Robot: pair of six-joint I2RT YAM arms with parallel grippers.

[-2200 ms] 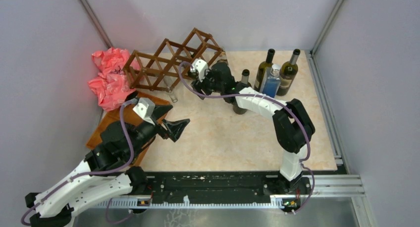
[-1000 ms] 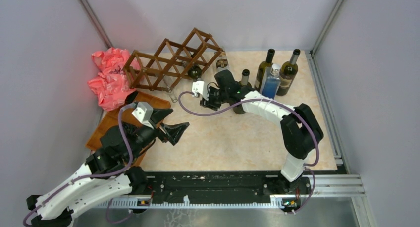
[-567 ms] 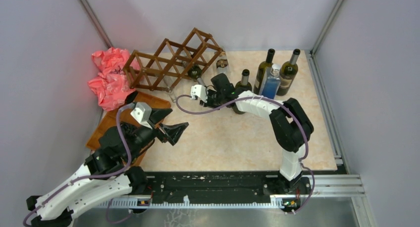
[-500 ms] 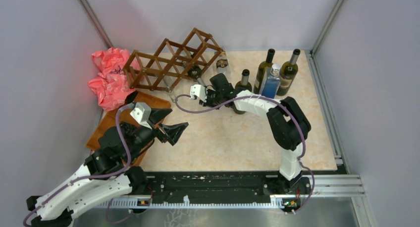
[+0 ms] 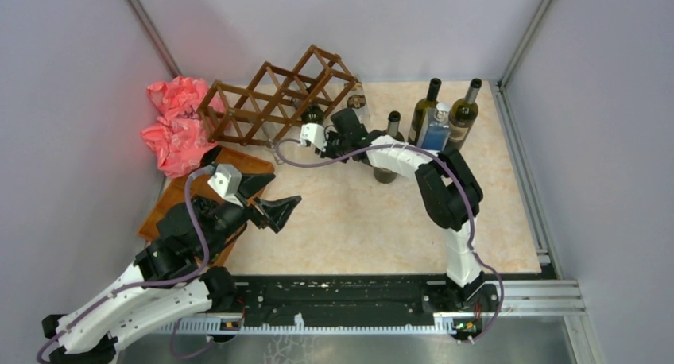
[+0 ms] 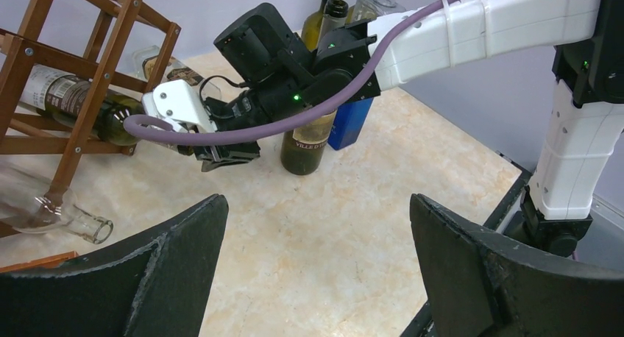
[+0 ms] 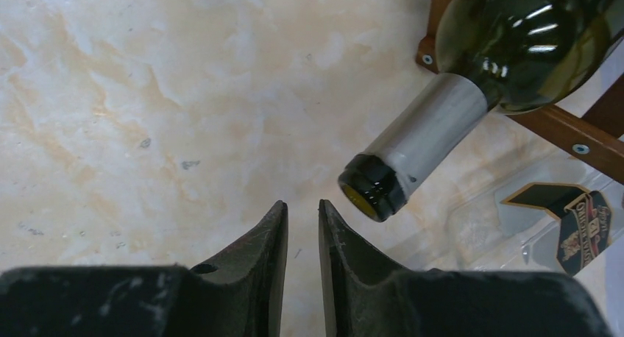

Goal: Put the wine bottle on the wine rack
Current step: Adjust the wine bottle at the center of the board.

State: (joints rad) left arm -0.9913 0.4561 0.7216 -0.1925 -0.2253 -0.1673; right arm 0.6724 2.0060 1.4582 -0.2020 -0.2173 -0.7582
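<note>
The wine bottle (image 7: 508, 43) lies in a low cell at the right end of the wine rack (image 5: 270, 102), near the far left corner of the worktop (image 5: 358, 213); its mouth sits just beside the right tool (image 7: 302, 208), not touching; its long axis lies near level, neck pointing out of the rack toward the near edge; the right tool is almost closed, gripping nothing; the left tool (image 6: 315, 204) gapes wide, empty.

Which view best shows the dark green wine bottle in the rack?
Right wrist: the dark green wine bottle is close, neck and mouth clear. Left wrist shows its labelled body behind rack slats; top external, little.
</note>
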